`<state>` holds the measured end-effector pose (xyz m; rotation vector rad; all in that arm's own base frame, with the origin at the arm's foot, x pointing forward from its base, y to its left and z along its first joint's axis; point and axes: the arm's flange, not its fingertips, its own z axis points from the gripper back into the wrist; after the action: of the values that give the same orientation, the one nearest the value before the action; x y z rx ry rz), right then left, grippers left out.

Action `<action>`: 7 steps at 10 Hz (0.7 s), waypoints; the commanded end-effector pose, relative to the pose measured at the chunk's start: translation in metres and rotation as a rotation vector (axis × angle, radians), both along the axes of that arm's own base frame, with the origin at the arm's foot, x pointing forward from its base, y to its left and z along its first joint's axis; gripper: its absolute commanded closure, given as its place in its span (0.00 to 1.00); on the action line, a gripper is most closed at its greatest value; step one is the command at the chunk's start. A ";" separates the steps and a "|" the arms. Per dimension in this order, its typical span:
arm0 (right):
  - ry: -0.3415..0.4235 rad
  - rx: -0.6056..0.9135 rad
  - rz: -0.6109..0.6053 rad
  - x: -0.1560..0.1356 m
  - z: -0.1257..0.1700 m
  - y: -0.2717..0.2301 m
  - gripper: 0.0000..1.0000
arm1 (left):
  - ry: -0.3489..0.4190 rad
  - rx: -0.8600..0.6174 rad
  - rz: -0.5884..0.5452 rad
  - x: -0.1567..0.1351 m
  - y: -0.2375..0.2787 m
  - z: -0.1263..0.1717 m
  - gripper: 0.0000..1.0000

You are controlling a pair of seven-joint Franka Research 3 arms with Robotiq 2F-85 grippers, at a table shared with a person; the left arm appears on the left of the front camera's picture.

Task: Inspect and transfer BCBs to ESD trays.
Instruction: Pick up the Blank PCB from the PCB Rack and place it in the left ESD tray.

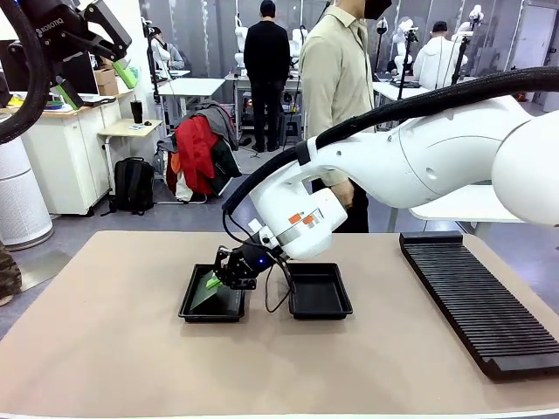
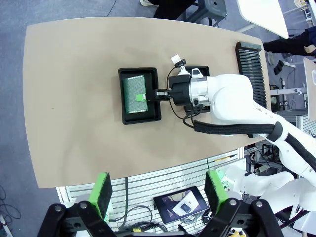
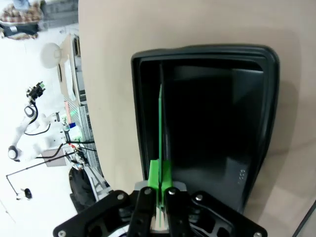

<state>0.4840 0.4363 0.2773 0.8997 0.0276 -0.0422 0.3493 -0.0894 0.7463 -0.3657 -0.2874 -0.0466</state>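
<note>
The right arm (image 1: 410, 166) spans the middle of the table (image 1: 105, 340), its wrist and looped cable (image 1: 278, 301) hanging over the right ESD tray (image 1: 320, 314) and barring the way in from above. The right gripper (image 1: 212, 279), clamped on a BCB (image 2: 134, 88), occupies the left ESD tray (image 1: 210, 318). The table's left side lies open, as does the strip before the rack (image 1: 480, 301). The left gripper (image 1: 96, 83) hangs high, jaws apart.

Even overhead light is filling the room — shadows on the surface (image 1: 105, 332) are falling soft and faint. The tray (image 3: 269, 98) interior is sinking into featureless black. Wide-angle bending is curving the surface's edges in the left wrist view; the right wrist view's background is blowing out white.
</note>
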 end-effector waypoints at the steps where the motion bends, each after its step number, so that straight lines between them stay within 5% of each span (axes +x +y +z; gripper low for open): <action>1: 0.026 0.014 -0.035 0.001 -0.002 -0.002 0.98 | 0.002 0.000 0.001 0.000 0.001 -0.001 0.00; 7: 0.009 0.002 -0.013 0.003 -0.001 -0.003 0.98 | 0.002 0.000 0.001 0.000 0.001 -0.001 0.00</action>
<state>0.4867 0.4334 0.2760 0.9011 0.0300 -0.0575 0.3493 -0.0894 0.7463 -0.3657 -0.2873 -0.0466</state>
